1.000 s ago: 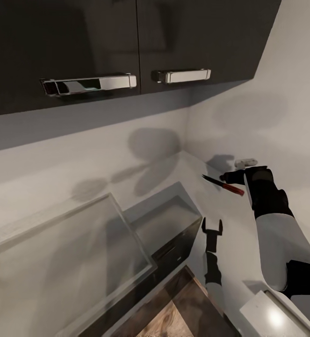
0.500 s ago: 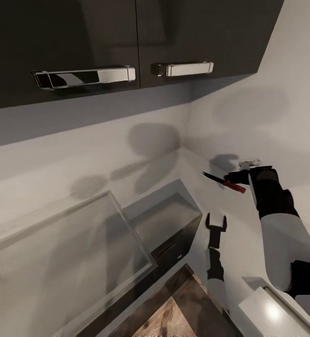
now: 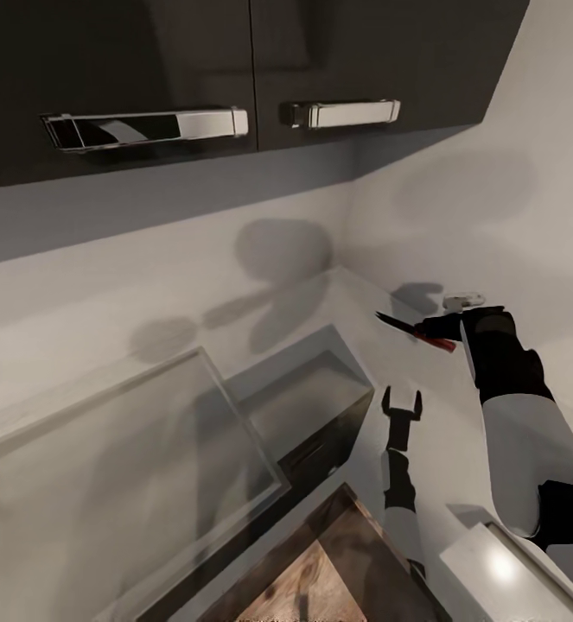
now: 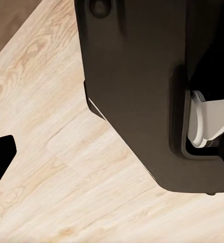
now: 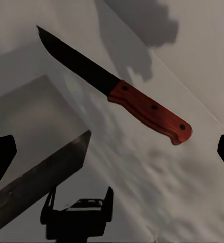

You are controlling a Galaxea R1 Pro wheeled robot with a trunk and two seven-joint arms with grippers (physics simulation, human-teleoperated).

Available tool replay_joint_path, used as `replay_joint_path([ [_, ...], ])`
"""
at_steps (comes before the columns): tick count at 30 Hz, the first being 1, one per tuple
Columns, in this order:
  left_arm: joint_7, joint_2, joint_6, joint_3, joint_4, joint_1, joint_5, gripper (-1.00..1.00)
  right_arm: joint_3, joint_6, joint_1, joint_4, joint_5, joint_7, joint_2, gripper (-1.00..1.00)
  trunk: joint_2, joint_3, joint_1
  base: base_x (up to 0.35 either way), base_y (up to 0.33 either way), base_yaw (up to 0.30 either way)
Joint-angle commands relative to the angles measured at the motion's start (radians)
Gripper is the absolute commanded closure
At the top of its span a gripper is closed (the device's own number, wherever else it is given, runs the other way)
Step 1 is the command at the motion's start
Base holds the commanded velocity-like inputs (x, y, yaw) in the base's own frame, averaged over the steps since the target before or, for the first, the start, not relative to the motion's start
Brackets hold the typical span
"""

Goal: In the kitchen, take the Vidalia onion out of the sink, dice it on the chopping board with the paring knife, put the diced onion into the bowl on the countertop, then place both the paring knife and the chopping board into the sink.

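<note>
A: The right gripper (image 3: pixel 431 327) sat mid-right by the paring knife (image 3: pixel 414 332) — fingers wide apart in the wrist view, red handle (image 5: pixel 151 112) between, untouched.

B: And the left gripper (image 3: pixel 403 404), lower centre, gaped, holding nothing.

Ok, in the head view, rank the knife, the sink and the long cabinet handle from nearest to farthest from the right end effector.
1. Knife: on the counter, right at the right end effector.
2. Sink: lower and to the left.
3. Long cabinet handle: up on the cabinet, far left.
</note>
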Motion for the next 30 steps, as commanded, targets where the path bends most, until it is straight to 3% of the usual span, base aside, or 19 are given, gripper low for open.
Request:
replay_joint_path([
  [1, 0.006, 0.001, 0.006, -0.003, -0.003, 0.0, 0.002, -1.0, -0.001, 0.003, -0.001, -0.001, 0.011, 0.01, 0.0, -1.0, -0.002, -0.003, 0.001, 0.0, 0.0, 0.0],
  [11, 0.006, 0.0, 0.005, -0.004, -0.007, 0.0, 0.0, -1.0, -0.013, -0.032, -0.001, -0.009, 0.012, 0.005, -0.002, -1.0, -0.002, -0.007, 0.001, 0.0, 0.0, 0.0],
  [15, 0.005, 0.001, 0.004, -0.005, -0.006, 0.0, 0.0, -1.0, -0.018, -0.021, -0.006, -0.014, 0.011, 0.001, -0.054, -1.0, -0.002, -0.007, 0.001, 0.0, 0.0, 0.0],
  [17, 0.005, 0.001, 0.002, -0.006, -0.005, 0.0, -0.002, -1.0, -0.018, 0.024, -0.019, -0.014, 0.01, 0.002, -0.088, -1.0, -0.002, -0.007, 0.001, 0.0, 0.0, 0.0],
  [19, 0.004, 0.003, 0.001, -0.007, -0.005, 0.0, -0.005, -1.0, -0.018, 0.097, -0.071, -0.006, 0.009, 0.003, -0.109, -1.0, -0.002, -0.007, 0.001, 0.0, 0.0, 0.0],
  [21, 0.003, 0.003, 0.001, -0.007, -0.004, 0.0, -0.005, -1.0, -0.018, 0.116, -0.101, 0.002, 0.008, 0.003, -0.113, -1.0, -0.002, -0.007, 0.001, 0.0, 0.0, 0.0],
  [22, 0.003, 0.003, 0.0, -0.007, -0.005, 0.0, -0.005, -1.0, -0.018, 0.132, -0.142, 0.033, 0.008, 0.004, -0.117, -1.0, -0.002, -0.007, 0.001, 0.0, 0.0, 0.0],
  [30, 0.003, 0.002, 0.0, -0.009, -0.005, 0.0, -0.007, -1.0, -0.018, 0.126, -0.275, 0.277, 0.007, 0.008, -0.133, -1.0, -0.002, -0.007, 0.001, 0.0, 0.0, 0.0],
])
